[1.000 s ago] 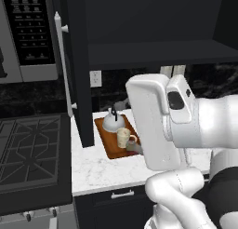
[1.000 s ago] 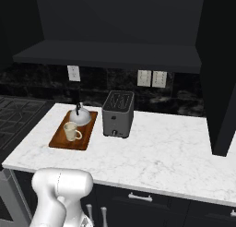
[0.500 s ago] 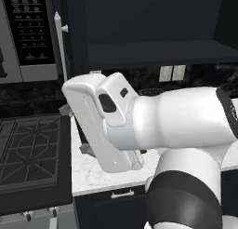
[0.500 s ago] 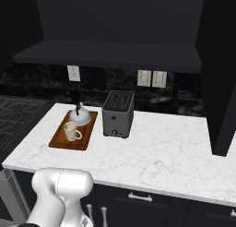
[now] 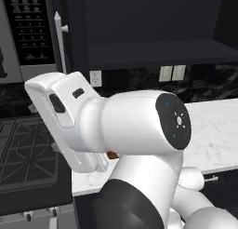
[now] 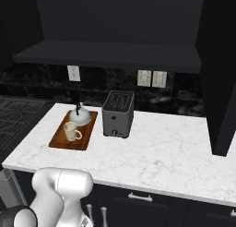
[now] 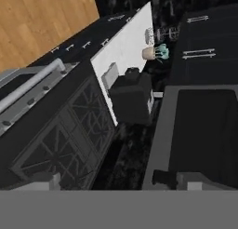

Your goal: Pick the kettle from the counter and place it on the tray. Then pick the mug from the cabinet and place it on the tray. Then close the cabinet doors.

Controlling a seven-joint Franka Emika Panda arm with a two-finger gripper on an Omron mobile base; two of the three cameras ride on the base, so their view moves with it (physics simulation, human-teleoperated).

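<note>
Kettle [image 6: 81, 117]: upright at the far end of the tray [image 6: 61, 140], on the worktop [image 6: 166, 152].
Mug [image 6: 71, 131]: on the tray, just in front of the kettle.
Toaster [image 6: 118, 114]: just right of the tray.
Cabinet doors [image 5: 58, 42]: left one swung open.
Jaws: spread wide, holding nothing.
</note>
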